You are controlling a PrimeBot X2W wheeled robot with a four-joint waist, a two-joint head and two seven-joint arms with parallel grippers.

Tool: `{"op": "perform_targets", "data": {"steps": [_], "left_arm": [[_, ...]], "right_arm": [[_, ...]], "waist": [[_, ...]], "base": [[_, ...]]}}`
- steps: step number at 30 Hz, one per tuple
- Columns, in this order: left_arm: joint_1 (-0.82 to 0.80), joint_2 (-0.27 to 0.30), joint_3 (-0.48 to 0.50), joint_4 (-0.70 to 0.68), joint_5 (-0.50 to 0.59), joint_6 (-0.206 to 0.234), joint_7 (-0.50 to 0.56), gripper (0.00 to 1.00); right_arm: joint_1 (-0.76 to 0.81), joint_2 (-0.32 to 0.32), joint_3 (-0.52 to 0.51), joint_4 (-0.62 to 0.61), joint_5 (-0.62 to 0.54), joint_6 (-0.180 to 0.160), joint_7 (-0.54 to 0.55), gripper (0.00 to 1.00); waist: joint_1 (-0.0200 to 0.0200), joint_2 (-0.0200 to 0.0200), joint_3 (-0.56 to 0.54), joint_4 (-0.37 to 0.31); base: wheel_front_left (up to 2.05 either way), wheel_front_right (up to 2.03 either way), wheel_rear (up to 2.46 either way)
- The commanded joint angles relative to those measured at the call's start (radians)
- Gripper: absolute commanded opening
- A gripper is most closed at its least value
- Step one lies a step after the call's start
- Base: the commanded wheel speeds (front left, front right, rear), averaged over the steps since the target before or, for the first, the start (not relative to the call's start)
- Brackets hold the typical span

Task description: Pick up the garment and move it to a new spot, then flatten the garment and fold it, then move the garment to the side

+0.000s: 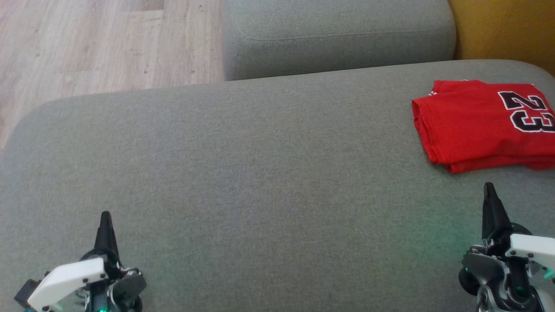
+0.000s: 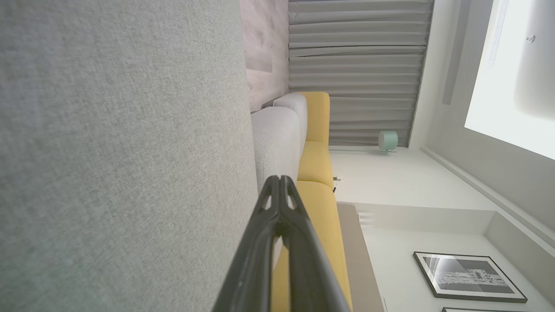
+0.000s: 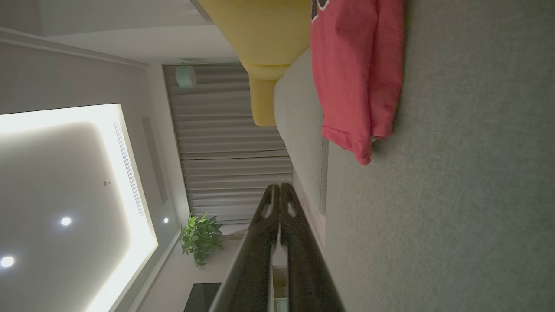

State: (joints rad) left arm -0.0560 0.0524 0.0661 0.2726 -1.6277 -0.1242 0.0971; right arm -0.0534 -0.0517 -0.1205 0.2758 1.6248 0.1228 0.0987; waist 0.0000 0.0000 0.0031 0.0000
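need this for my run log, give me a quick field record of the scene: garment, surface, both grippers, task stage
garment: red fabric jersey with a black 23, folded, lying flat at the far right
surface: grey fabric sofa cushion
left gripper: shut, empty, lower left, far from the jersey
right gripper: shut, empty, just short of the jersey's near edge, not touching
beyond: pale wood floor
task stage: garment looks folded and set aside

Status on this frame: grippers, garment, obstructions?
Left gripper shut, empty. Right gripper shut, empty, just short of the red jersey. Jersey folded, far right on grey cushion. Nothing between.
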Motion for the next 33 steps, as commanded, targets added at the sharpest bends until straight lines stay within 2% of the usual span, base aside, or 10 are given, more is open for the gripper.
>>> {"op": "perform_targets", "data": {"steps": [1,33], "left_arm": [[-0.051,0.006,0.037,-0.028,0.01,-0.007,0.007,0.0],[-0.051,0.003,0.041,-0.028,0.014,-0.007,0.011,0.0]], "right_arm": [[-0.054,-0.007,0.017,-0.032,-0.007,0.008,0.006,0.0],[-0.054,-0.004,0.013,-0.031,-0.011,0.008,0.009,0.0]], "waist": [[0.0,0.0,0.0,0.0],[0.0,0.0,0.0,0.0]], "base": [[0.0,0.0,0.0],[0.0,0.0,0.0]]}}
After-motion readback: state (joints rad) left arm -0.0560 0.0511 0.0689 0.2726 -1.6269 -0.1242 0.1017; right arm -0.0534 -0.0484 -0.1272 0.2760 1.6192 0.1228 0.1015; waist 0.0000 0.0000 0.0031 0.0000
